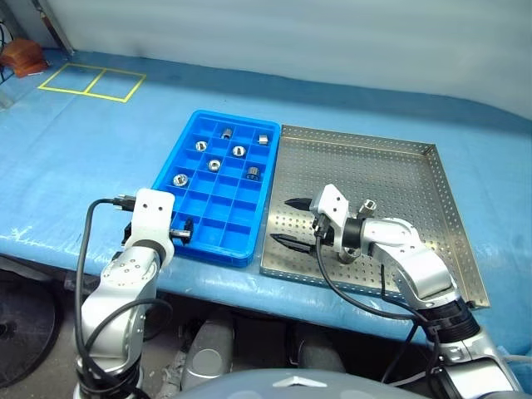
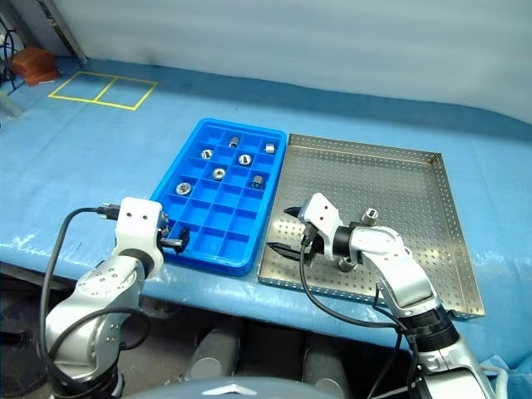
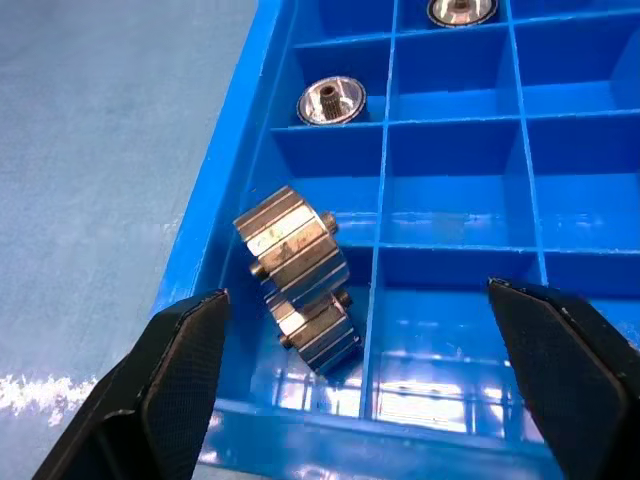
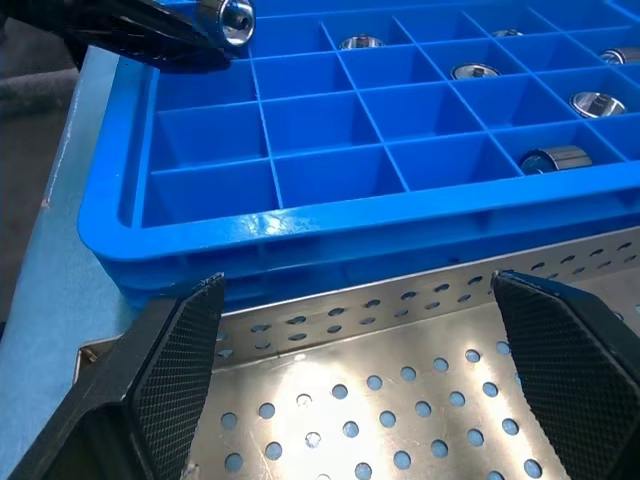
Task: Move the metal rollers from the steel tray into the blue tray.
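- Metal rollers, small shiny silver cylinders with dark centre holes, mostly sit in the bright blue plastic tray [image 1: 218,241] with its grid of square compartments; you can count seven of them, one to a compartment, in the tray's far half, for instance one [image 1: 179,179] in the left column and one [image 1: 253,173] in the right column.
- One more ribbed roller [image 3: 297,280] is at the near left corner compartment of the blue tray, tilted between your left gripper's fingers and touching neither; you cannot tell whether it is resting or in mid-air.
- Your left gripper [image 1: 182,230] hovers over that near left corner, its two black fingers spread wide with nothing pinched.
- Just right of the blue tray and touching its long side lies the large square silver steel tray [image 1: 391,158] with a perforated floor and low rim.
- One roller [image 1: 367,204] stands upright on the steel tray's floor, just beside your right arm.
- Your right gripper [image 1: 291,222] hangs over the steel tray's near left part, pointing towards the blue tray, its black fingers spread apart and empty.
- Both trays rest on a blue sheet-covered table [image 1: 100,158].
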`<state>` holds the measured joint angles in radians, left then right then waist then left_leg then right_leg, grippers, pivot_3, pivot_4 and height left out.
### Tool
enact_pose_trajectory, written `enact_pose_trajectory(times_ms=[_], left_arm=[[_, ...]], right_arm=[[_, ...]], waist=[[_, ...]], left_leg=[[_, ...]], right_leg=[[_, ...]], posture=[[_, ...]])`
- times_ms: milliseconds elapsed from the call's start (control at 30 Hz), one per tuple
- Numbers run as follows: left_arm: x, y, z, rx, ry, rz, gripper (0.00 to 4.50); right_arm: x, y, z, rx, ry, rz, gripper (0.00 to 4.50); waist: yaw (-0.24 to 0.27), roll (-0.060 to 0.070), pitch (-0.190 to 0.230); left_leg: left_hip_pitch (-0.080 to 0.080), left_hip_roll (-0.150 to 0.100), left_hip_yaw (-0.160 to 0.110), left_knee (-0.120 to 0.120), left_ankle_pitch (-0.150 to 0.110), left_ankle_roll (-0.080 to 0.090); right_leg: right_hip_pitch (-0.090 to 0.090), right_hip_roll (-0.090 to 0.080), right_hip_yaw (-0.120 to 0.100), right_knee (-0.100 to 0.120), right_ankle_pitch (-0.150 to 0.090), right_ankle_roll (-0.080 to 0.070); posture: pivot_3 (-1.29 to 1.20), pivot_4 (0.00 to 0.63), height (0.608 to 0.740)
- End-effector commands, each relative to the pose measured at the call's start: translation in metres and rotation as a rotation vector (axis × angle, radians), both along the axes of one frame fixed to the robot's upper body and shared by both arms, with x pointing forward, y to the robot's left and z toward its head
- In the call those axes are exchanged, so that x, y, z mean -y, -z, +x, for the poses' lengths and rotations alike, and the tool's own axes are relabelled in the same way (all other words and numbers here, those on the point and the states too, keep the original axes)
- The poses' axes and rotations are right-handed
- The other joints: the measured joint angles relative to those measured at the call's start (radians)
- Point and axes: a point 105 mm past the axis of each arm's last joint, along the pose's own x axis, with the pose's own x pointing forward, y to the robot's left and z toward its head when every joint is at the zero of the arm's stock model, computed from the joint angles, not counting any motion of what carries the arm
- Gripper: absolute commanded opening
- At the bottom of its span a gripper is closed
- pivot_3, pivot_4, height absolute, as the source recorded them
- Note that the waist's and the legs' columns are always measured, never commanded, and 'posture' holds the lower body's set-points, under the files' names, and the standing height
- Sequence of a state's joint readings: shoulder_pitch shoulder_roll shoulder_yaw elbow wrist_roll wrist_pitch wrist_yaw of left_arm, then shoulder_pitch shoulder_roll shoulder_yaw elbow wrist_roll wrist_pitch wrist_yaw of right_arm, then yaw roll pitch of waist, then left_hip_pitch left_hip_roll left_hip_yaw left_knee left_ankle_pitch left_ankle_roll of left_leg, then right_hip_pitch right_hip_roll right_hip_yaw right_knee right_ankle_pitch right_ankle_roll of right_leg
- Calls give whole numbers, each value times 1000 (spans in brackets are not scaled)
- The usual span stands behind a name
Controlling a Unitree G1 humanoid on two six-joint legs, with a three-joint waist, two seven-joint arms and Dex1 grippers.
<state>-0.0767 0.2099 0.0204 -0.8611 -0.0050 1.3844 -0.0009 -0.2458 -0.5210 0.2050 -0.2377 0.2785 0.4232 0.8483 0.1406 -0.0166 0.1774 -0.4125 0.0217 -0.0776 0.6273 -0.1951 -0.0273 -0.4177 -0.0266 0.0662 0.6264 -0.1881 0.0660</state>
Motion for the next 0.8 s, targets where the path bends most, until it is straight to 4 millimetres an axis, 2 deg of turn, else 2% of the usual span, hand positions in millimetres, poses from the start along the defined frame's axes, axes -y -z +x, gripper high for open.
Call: enact_pose_trajectory(times_ms=[33,500,600,733,800], left_arm=[[1,-6,7,49,-3,2,4473],[4,8,19,32,-13,-1,4473],[4,9,20,35,-19,-7,3904],[6,10,18,26,-7,-1,2662],[4,9,18,33,-14,1,2662]], right_arm=[[0,-10,0,53,2,8,4500],[5,-7,-2,54,47,10,4500],[7,-7,-1,55,58,11,4500],[8,-6,-1,56,64,8,4500],[8,-6,0,61,70,9,4500]], waist=[[-3,0,0],[-18,0,0],[-20,0,0],[-20,0,0],[-19,0,0]], left_leg=[[0,0,0,0,0,0],[0,0,0,0,0,0],[0,0,0,0,0,0],[-1,0,0,0,0,0],[-1,0,0,0,0,0]], right_leg=[[0,0,0,0,0,0],[-1,0,0,0,0,0],[0,0,0,0,0,0],[0,0,0,0,0,0],[0,0,0,0,0,0]], posture=[[315,150,740],[278,150,740],[275,150,740],[277,150,740],[277,150,740]])
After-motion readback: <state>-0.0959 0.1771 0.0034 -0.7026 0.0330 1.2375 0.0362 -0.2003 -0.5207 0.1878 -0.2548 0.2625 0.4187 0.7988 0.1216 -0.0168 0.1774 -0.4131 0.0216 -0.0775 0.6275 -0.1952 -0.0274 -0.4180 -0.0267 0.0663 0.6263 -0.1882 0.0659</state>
